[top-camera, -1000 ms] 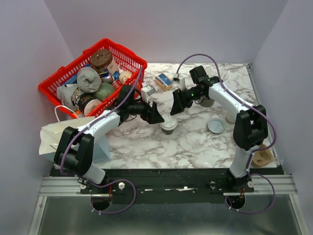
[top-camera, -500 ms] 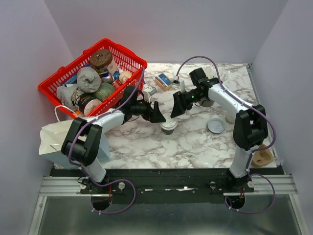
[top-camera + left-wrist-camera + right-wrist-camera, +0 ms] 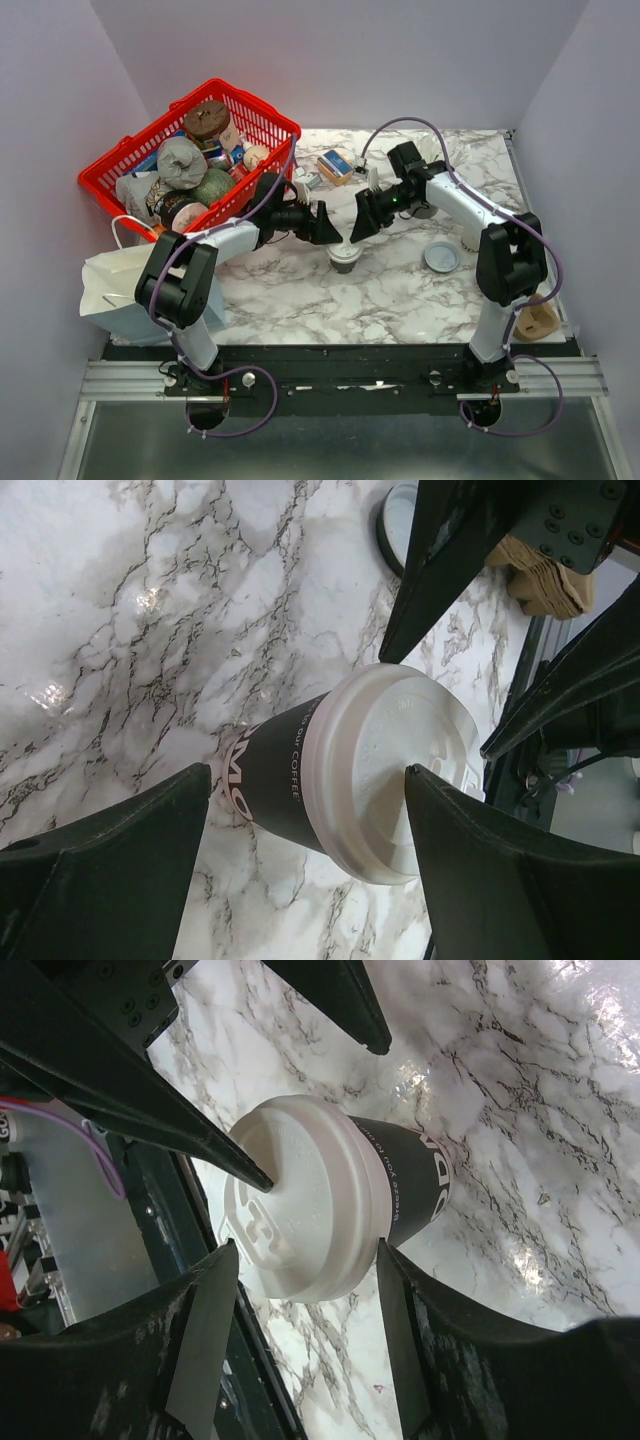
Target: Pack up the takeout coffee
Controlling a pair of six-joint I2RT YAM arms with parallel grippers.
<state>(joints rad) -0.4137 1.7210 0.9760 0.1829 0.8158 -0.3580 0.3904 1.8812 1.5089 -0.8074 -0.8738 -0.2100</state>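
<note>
Marble table (image 3: 400, 290): red basket (image 3: 262, 118) far-left, takeout coffee (image 3: 345, 257) upright centre, loose lid (image 3: 441, 257) right, paper bag (image 3: 110, 285) near-left.

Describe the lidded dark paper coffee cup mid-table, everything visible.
The small black paper cup has white lettering on its side and a round white plastic lid pressed on. It stands upright on the white marble-patterned table, near the middle. The left gripper and right gripper both straddle it with fingers spread; whether any finger touches the lid is unclear.

Upright, white-lidded dark takeout coffee (image 3: 345, 256)
</note>
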